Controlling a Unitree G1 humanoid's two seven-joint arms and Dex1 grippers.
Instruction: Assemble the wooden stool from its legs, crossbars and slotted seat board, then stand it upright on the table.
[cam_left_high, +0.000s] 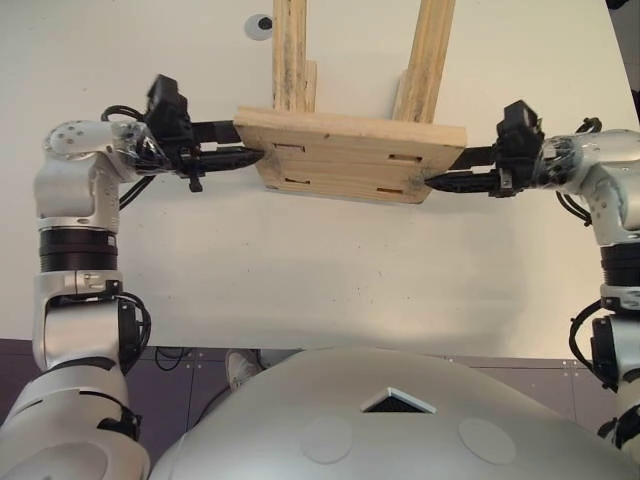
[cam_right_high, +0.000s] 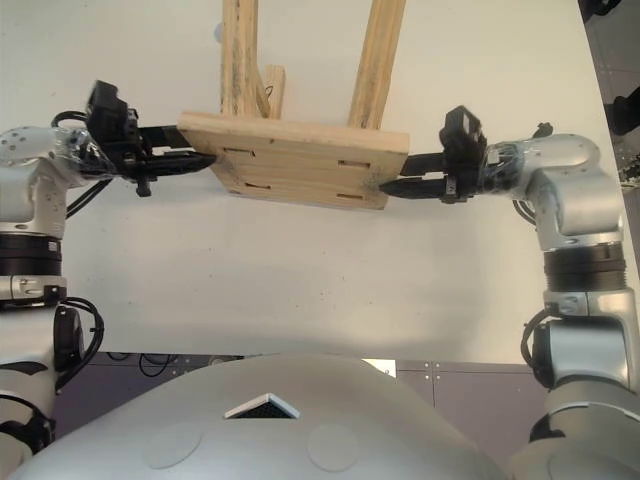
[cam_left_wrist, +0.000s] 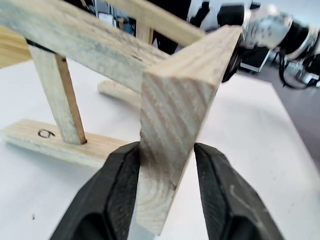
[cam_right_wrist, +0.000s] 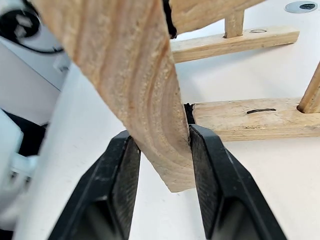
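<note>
The slotted seat board of the wooden stool faces me, tipped on edge above the white table. Its legs run away from me along the table, joined by crossbars. My left gripper is shut on the board's left end, black fingers pressing both faces. My right gripper is shut on the board's right end, its fingers clamping the edge. The lower legs lie against the table.
A small round grey fitting sits in the table beyond the stool's left leg. The table's near edge runs just past my arms, with dark floor below. Open table surface lies between the stool and that edge.
</note>
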